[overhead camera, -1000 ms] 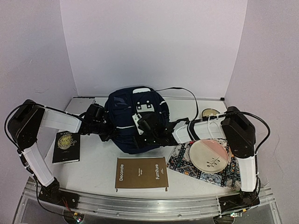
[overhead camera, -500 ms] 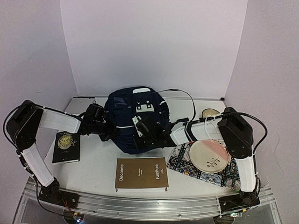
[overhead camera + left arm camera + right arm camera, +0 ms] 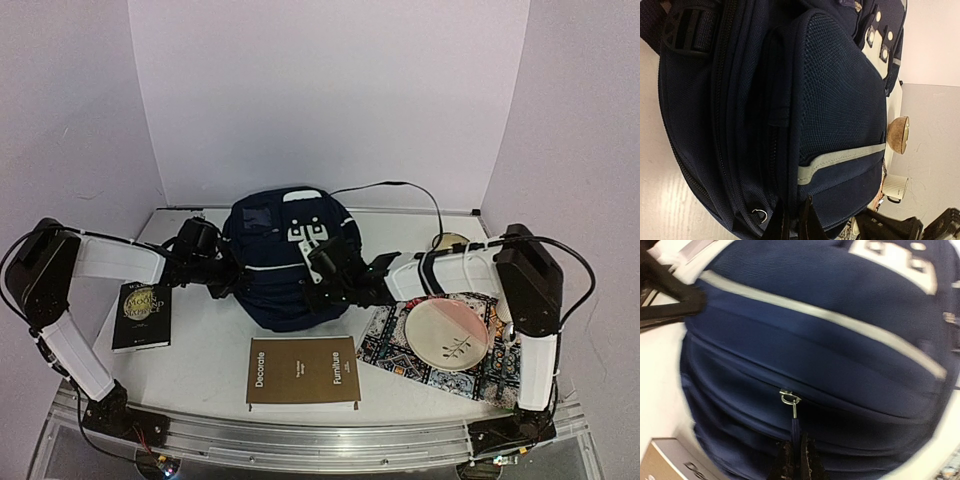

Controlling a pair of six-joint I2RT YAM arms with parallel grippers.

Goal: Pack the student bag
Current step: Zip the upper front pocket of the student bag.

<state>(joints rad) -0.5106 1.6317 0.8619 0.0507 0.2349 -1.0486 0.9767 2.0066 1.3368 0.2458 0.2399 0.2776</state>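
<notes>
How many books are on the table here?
2. A black book lies left of the student bag; a brown book lies in front of it. Others could be hidden inside.

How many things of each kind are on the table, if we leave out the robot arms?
student bag: 1
books: 2 (black book, brown book)
plate: 1
patterned mat: 1
small brown bowl: 1
white mug: 1
Total: 7

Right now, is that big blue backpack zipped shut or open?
Partly open, as far as shows: the student bag has a dark gap along the seam, and the right gripper pinches the zipper pull at the left end of it.
</notes>
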